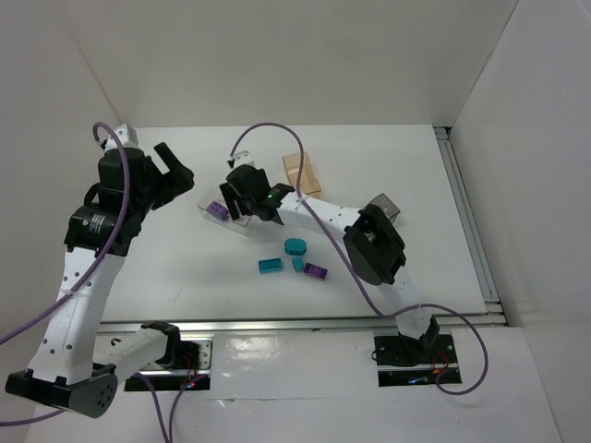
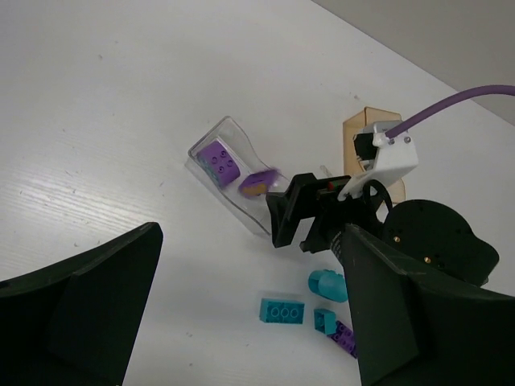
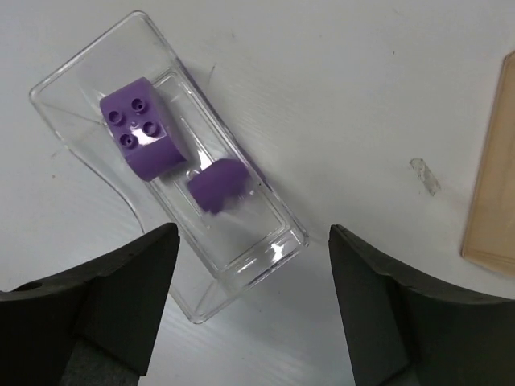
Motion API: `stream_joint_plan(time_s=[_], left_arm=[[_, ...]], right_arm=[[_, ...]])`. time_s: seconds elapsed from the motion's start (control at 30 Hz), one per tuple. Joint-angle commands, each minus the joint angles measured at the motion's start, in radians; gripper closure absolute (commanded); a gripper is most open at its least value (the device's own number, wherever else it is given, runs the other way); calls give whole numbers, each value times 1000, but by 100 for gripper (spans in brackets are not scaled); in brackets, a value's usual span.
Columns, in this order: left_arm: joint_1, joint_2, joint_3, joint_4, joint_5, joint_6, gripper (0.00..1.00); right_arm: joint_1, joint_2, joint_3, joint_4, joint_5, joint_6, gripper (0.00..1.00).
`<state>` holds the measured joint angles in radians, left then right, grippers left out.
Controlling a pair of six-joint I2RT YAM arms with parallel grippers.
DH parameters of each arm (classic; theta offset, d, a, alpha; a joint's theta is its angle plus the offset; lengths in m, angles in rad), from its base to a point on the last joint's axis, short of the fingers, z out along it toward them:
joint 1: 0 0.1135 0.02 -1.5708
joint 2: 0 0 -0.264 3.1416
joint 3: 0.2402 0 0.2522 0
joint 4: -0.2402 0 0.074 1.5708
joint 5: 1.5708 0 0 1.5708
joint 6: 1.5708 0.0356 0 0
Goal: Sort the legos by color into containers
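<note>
The clear bin lies under my right gripper, which is open and empty just above it. A purple brick rests in the bin, and a second purple brick in it looks blurred. In the top view the right gripper hovers over the clear bin. My left gripper is open and empty, raised to the left. On the table lie a teal brick, a rounded teal piece, a small teal brick and a purple brick. No orange-yellow brick shows.
The peach-orange bin stands behind the right gripper, and the dark grey bin is partly hidden by the right arm. White walls enclose the table. A metal rail runs along the right edge.
</note>
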<state>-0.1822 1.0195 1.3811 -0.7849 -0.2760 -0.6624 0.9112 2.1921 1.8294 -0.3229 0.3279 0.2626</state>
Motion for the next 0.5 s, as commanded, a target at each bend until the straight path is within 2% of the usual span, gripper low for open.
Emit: stream_joint_plan(time_s=[0.0, 0.07, 0.13, 0.2, 0.33, 0.4, 0.43, 0.47], left_arm=[[15, -1, 10, 18, 38, -13, 0], [15, 17, 10, 18, 47, -2, 0], [15, 27, 0, 27, 61, -2, 0], [15, 37, -10, 27, 77, 7, 0], [15, 47, -36, 47, 109, 17, 0], [15, 57, -45, 58, 122, 27, 0], [15, 57, -54, 58, 132, 27, 0], [15, 68, -54, 58, 153, 27, 0]], right_arm=[[9, -12, 67, 54, -15, -2, 15], [9, -87, -8, 79, 19, 7, 15], [9, -161, -96, 111, 74, 18, 20], [9, -282, -252, 130, 98, 43, 27], [9, -478, -519, 100, 142, 121, 28], [9, -584, -672, 65, 152, 173, 21], [9, -613, -718, 65, 137, 187, 13], [9, -667, -808, 65, 110, 176, 10]])
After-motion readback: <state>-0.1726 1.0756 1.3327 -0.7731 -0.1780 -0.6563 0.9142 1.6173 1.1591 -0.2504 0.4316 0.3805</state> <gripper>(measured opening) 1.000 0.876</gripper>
